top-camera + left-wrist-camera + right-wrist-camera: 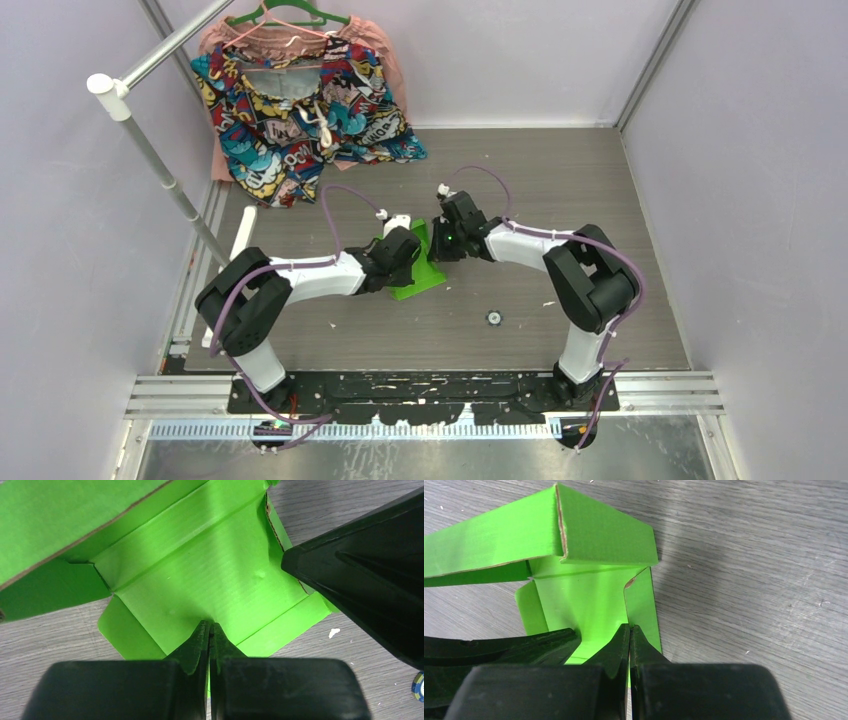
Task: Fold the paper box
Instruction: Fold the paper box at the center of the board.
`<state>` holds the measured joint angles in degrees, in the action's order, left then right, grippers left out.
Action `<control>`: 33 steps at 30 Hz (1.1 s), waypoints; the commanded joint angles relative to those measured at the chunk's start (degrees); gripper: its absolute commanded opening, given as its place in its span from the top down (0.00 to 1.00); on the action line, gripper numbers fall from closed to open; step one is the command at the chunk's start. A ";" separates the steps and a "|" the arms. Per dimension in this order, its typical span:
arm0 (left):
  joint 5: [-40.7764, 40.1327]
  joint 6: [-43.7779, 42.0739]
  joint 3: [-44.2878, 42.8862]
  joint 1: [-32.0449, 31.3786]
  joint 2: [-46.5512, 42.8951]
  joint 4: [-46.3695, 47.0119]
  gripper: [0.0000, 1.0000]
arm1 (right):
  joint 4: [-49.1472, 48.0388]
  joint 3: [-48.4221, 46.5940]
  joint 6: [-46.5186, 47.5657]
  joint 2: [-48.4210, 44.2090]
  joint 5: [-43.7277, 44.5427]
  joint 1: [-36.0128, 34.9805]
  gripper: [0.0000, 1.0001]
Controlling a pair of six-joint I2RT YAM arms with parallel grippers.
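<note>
top external view: grey table (560, 190), and the paper box (427, 280) sits mid-table between my two arms, half formed. one long wall (494, 545) is up, the base panel (210, 575) is flat, and a side flap (644, 610) lies out on the wood. nothing in it except my fingertips (197, 640). left gripper (210, 626) and right gripper (629, 628) are both pressed together, left tips down on the base, right tips at a side flap, not pinching card i think. next move imo: keep the base pinned and nudge that flap upright.

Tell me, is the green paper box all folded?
Partly folded: the bright lime-green card box has some walls raised; other flaps lie flat.
</note>
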<state>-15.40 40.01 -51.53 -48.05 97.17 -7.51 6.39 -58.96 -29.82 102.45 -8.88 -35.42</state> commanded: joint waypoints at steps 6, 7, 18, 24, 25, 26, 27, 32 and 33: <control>2.03 -0.57 0.81 -0.66 3.47 -4.75 1.00 | -1.19 -0.77 0.61 1.61 -0.12 -0.60 0.99; 2.04 -0.55 0.81 -0.60 3.47 -4.74 1.00 | -0.96 -0.94 0.72 1.92 -0.04 -0.64 0.99; 2.26 -0.46 0.90 -0.61 3.53 -4.55 1.00 | 4.54 -3.83 3.72 5.81 8.03 -4.51 0.99; 1.87 -0.54 1.08 -0.60 2.25 -5.09 1.00 | 5.27 -3.06 3.11 7.03 11.54 -5.86 0.99; 1.86 -0.62 1.03 -0.65 1.99 -5.35 1.00 | 5.50 -2.89 2.99 7.06 12.05 -6.06 0.99; 1.80 -0.70 0.88 -0.63 1.59 -5.77 1.00 | 5.63 -2.71 2.83 7.14 12.50 -6.33 0.99; 1.59 -0.72 0.64 -0.59 0.88 -6.23 1.00 | 5.77 -2.40 2.58 7.14 12.89 -6.48 0.99; -0.48 -1.51 -0.98 -0.65 -3.21 -9.72 0.96 | 5.64 -0.54 0.13 7.22 14.91 -7.82 0.99; -0.97 -1.84 -1.55 -0.61 -4.17 -10.59 0.94 | 5.63 -0.32 -0.33 7.47 15.06 -8.14 0.99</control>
<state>-15.42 39.83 -51.83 -48.12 96.44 -9.74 6.98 -62.43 -28.25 106.43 3.38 -41.93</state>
